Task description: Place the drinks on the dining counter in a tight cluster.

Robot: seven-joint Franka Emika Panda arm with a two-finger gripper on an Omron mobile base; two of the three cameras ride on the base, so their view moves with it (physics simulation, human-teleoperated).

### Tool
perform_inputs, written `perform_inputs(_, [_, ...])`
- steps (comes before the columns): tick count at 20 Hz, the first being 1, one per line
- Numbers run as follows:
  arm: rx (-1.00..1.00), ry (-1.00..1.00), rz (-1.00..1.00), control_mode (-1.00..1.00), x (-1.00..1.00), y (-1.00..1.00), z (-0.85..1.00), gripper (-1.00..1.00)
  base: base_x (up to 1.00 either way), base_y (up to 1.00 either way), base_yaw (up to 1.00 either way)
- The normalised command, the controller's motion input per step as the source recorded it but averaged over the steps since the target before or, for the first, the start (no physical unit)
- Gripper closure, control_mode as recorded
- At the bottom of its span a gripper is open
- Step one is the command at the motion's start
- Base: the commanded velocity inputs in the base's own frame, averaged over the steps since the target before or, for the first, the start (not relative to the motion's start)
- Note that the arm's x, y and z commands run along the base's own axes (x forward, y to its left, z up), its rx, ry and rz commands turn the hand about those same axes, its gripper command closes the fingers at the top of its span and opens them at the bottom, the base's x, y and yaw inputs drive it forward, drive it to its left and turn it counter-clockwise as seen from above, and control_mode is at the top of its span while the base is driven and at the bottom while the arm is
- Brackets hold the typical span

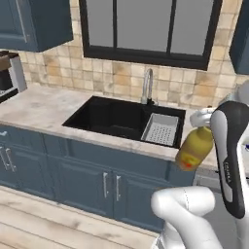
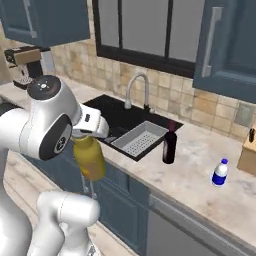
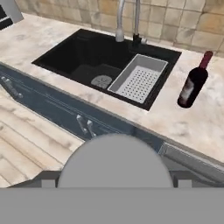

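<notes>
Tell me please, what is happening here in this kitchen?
The gripper holds the mustard-yellow bottle in the air in front of the blue cabinets, near the sink. The wine bottle and the small blue-labelled bottle stand apart on the sink counter, not yet collected.

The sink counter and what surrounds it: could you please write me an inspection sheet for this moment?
Surface: marble sink counter with black sink, grey strainer tray inside it and faucet behind.
Job's things: mustard bottle held in the air in front of the blue cabinets; wine bottle and small blue-labelled bottle upright on the counter, apart.
Clutter: coffee machine at the far left; wooden block at the right edge.
Grippers: gripper closed on the mustard bottle's top.
Cables: nothing seen.
Surroundings: tiled backsplash, dark-framed window, wood floor.
</notes>
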Motion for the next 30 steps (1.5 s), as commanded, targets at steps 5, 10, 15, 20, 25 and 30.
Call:
perform_inputs(5, [0.00, 0.00, 0.00, 1.00, 0.00, 0.00, 0.00, 1.00, 0.00, 0.87, 0.74])
perform_inputs(10, [0.00, 0.00, 0.00, 1.00, 0.00, 0.00, 0.00, 1.00, 0.00, 0.95, 0.59])
perform_inputs(15, [0.00, 0.00, 0.00, 1.00, 0.00, 0.00, 0.00, 1.00, 0.00, 0.96, 0.64])
perform_inputs(20, [0.00, 0.00, 0.00, 1.00, 0.00, 0.00, 0.00, 1.00, 0.00, 0.73, 0.83])
perform_inputs(25, [0.00, 0.00, 0.00, 1.00, 0.00, 0.00, 0.00, 1.00, 0.00, 0.52, 0.93])
perform_inputs(30, [0.00, 0.00, 0.00, 1.00, 0.00, 0.00, 0.00, 1.00, 0.00, 0.43, 0.97])
